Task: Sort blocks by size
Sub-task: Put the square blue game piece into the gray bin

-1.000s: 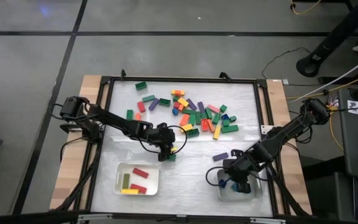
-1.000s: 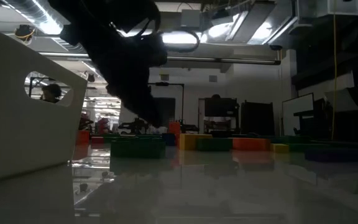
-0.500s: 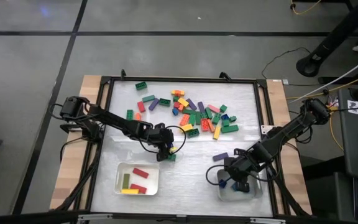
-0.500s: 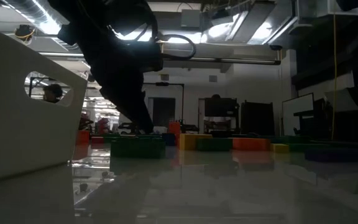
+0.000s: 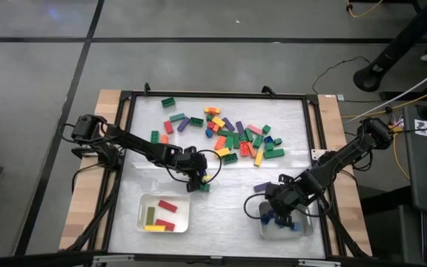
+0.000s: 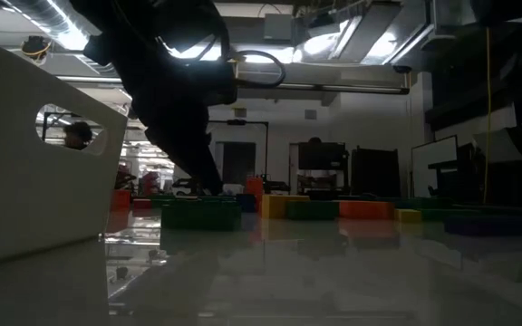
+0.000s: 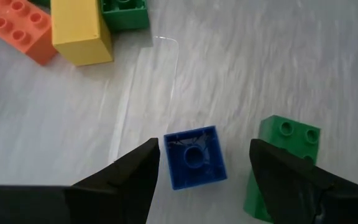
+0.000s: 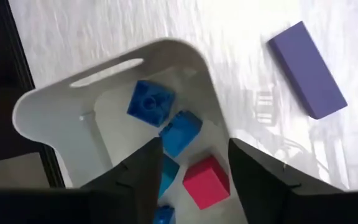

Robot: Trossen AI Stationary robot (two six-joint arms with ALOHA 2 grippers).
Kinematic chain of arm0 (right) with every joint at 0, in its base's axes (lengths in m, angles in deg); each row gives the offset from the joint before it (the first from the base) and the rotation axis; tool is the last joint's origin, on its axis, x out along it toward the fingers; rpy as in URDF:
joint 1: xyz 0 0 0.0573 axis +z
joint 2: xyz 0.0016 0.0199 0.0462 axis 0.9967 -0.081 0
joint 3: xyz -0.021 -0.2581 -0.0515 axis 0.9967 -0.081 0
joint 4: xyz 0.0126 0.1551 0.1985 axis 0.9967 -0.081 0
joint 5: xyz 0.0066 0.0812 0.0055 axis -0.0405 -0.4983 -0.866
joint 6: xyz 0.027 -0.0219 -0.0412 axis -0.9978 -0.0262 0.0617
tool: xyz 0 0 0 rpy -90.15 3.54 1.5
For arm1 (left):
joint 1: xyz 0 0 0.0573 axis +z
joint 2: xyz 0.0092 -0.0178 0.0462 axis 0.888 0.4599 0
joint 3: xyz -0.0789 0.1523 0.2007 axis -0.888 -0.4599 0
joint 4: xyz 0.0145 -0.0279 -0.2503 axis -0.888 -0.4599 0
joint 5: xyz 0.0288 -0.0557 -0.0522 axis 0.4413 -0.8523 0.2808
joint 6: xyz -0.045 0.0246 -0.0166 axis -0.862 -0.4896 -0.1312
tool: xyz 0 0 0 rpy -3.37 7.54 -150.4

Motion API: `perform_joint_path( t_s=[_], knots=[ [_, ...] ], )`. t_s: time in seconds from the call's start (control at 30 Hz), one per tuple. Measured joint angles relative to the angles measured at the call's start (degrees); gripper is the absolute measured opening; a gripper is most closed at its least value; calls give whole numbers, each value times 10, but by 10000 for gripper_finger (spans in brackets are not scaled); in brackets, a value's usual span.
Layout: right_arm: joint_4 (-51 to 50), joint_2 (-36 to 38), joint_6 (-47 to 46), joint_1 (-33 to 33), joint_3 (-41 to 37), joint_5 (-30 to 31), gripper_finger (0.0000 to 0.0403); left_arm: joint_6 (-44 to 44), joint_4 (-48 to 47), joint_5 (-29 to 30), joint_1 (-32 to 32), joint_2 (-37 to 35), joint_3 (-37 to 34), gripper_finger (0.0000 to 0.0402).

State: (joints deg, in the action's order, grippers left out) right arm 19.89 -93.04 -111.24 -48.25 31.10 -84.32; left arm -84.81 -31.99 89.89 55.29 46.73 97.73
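Note:
My left gripper (image 5: 200, 180) is open and low over the table's middle, just near of the block pile (image 5: 236, 133). In the left wrist view its fingers (image 7: 205, 148) stand on either side of a small blue square block (image 7: 193, 158) that lies hollow side up on the table. A green block (image 7: 281, 155) lies right beside one finger. My right gripper (image 5: 273, 215) is open and empty over the right pale tray (image 5: 296, 228). That tray (image 8: 48, 106) holds several small blue blocks (image 8: 149, 102) and a pink-red one (image 8: 207, 180).
The left pale tray (image 5: 144, 202) near the front holds long red, yellow and green blocks. A long purple block (image 8: 306, 70) lies on the table just beyond the right tray. Yellow (image 7: 79, 31) and orange (image 7: 17, 28) blocks lie ahead of my left gripper.
My left gripper has shifted a little toward the table's left edge and stays open over the blue block. No block has moved.

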Motion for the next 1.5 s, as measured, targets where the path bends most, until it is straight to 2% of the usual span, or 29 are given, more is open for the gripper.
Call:
perform_joint_path(
  t_s=[0.1, 0.4, 0.83, 0.97, 1.07, 1.2, 1.3, 1.43, 1.5],
  knots=[
    [2, 0, 1, 0, 0, -21, 188, 0, -9, 2, 0, 0, 0, 235],
    [4, 0, 2, 0, 0, -22, 184, 0, -8, 26, 0, 1, 0, 235],
    [14, 0, 15, 0, 0, -21, 184, -2, 1, 26, 1, 54, 1, 234],
    [42, 0, 67, 0, 0, -18, 184, 1, 10, 26, 4, 54, 1, 209],
    [77, 0, 122, 0, 0, 17, 184, 11, 26, 26, 8, 55, 0, 169],
    [113, 0, 214, 0, 0, 98, 184, 1, 30, 23, 15, 55, 0, 120],
    [134, 0, 308, 0, 0, 163, 184, -20, 51, -5, 23, 55, 0, 120],
    [168, 0, 440, -4, 1, 255, 184, -43, 97, -75, 36, 55, 10, 120],
    [186, 0, 499, -10, 1, 275, 184, -49, 122, -115, 41, 55, 20, 120]
  ],
)
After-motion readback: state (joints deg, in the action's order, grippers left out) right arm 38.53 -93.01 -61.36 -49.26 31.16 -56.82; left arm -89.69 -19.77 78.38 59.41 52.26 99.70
